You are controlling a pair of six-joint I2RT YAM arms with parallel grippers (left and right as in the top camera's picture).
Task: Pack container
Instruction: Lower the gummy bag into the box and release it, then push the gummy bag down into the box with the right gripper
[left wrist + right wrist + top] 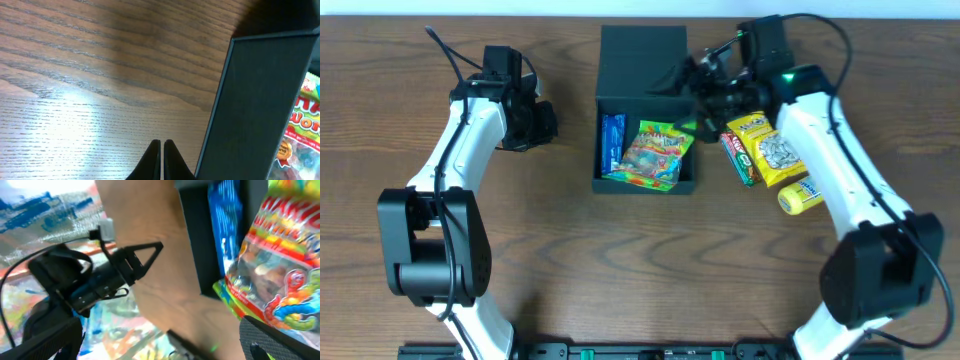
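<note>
The black container (603, 120) stands open at the table's middle, with its flap lid (642, 50) lying back. Inside it are a blue packet (611, 140) along the left wall and a colourful gummy packet (655, 155). My right gripper (698, 98) hangs open and empty over the container's back right corner. In the right wrist view its jaws (160, 337) are spread wide above the gummy packet (270, 280) and the blue packet (225, 225). My left gripper (538, 125) is shut and empty, left of the container. Its closed fingertips (162, 146) are near the container's outer wall (255, 100).
Right of the container lie a red and green packet (740, 158), a yellow seed packet (772, 148) and a small yellow tube (800, 196), partly under my right arm. The table is brown wood.
</note>
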